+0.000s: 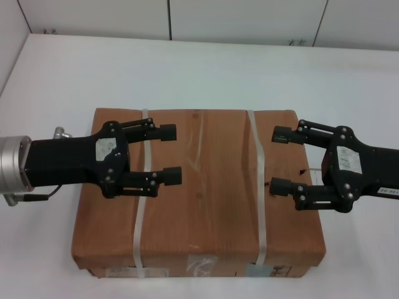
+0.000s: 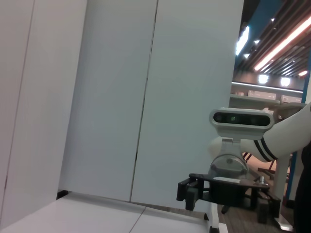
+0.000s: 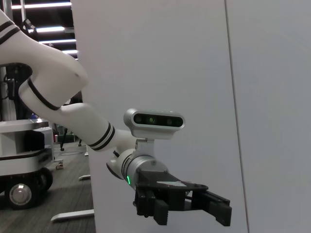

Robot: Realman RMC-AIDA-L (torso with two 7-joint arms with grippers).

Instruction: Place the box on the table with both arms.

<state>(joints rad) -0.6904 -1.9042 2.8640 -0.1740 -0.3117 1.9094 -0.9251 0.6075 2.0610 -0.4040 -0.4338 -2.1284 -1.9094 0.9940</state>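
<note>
On smooth table (image 1: 206, 68), paper-wrapped (strapped) box (image 1: 199, 193)

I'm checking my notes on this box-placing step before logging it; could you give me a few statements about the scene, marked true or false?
1. The large flat box wrapped in brown paper lies on the plain white smooth tabletop. True.
2. Three whitish plastic straps bind the box. False: two straps cross it.
3. The black two-finger left pincer is open, above the box's left part. True.
4. The black two-finger right pincer is shut on a strap. False: it is open, holding nothing, above the box's right part.
5. Labels show on the box's near side. True.
</note>
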